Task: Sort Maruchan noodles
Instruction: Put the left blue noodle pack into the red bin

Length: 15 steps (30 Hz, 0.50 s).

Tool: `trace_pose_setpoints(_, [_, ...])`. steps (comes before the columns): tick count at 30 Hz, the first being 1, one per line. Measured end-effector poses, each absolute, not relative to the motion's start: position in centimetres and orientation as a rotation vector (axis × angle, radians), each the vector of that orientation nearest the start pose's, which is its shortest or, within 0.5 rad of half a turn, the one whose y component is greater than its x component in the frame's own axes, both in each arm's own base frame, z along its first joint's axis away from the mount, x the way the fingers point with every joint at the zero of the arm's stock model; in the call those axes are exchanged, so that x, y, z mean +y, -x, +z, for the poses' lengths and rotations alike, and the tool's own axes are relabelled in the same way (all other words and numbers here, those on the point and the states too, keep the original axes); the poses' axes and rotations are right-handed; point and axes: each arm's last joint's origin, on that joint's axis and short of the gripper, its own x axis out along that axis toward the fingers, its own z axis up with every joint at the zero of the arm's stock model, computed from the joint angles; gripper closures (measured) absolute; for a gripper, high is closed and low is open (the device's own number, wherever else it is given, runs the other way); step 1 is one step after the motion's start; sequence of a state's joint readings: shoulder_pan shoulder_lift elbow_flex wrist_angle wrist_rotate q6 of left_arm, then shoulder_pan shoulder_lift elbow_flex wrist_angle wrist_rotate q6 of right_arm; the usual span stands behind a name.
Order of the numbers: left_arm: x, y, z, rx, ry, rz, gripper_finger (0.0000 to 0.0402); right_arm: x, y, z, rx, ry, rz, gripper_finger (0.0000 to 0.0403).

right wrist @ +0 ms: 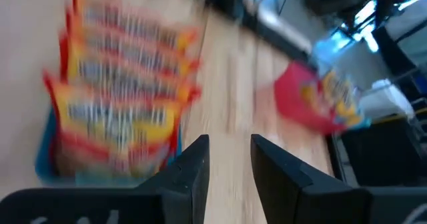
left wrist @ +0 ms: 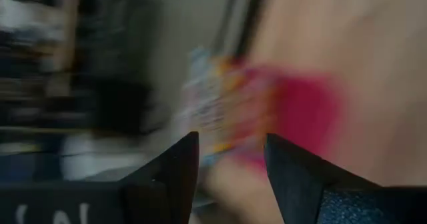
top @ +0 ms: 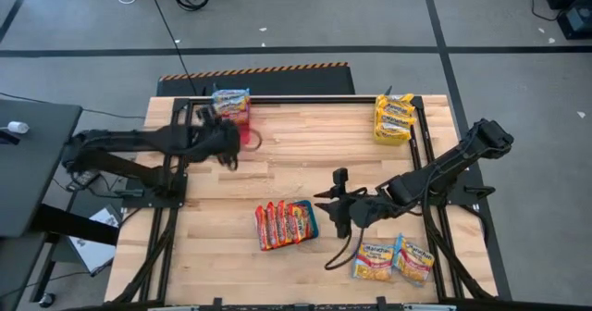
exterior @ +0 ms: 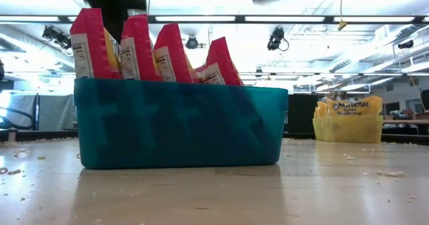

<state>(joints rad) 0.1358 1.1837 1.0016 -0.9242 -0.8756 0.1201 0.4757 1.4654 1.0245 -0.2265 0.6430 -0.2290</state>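
A pale wooden table (top: 277, 177) stands on a grey workshop floor, framed by dark rails. Maruchan noodles sit in four groups. Red-orange packets (top: 282, 224) stand upright in a teal bin (exterior: 181, 124) near the front middle of the table. Just to their right, the right gripper (top: 335, 207) hovers over bare wood, its fingers (right wrist: 193, 167) parted by a narrow gap with nothing between them. Two loose yellow packets (top: 393, 258) lie flat near the front right corner, just in front of the right arm. Yellow packets (top: 393, 117) fill a yellow bin (exterior: 347, 128) at the back right corner, against the rail. Several packets, some blue-trimmed, rest in a red bin (top: 242, 126) at the back left, touching the back rail. The left gripper (top: 227, 144) hangs just in front of that red bin; its fingers (left wrist: 177, 171) stand apart and hold nothing, the packets lying beyond their tips. The middle of the table, between the red bin, the yellow bin and the teal bin, is open wood. The front left corner is open too.
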Motion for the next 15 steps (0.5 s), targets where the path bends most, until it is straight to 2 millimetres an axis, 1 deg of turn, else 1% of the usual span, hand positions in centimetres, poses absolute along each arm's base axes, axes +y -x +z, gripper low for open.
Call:
trace_pose_setpoints(2, [2.6,-20.3,29.7,0.997,-0.348,0.754,0.0229,13.3,-28.7,27.3,0.521,0.543,-0.092,0.0288])
trace_pose_setpoints(4, [0.0,-20.1,30.4,0.894,-0.193,0.601,0.023,14.4,-28.9,28.3,0.482,0.53,-0.072,0.0289])
trace_pose_setpoints(6, [-2.5,-20.2,30.9,0.816,-0.043,0.38,0.023,16.2,-29.2,29.0,0.452,0.533,-0.046,0.0294])
trace_pose_setpoints(8, [-5.1,-20.5,31.5,0.737,0.078,0.179,0.023,18.7,-29.6,29.1,0.452,0.562,-0.01,0.0299])
trace_pose_setpoints(11, [-8.9,-20.4,32.6,0.605,0.167,-0.022,0.023,22.8,-30.3,28.7,0.49,0.599,0.045,0.0303])
trace_pose_setpoints(15, [-13.0,-20.1,33.5,0.444,0.177,-0.123,0.023,27.3,-30.6,28.5,0.572,0.551,0.118,0.0304])
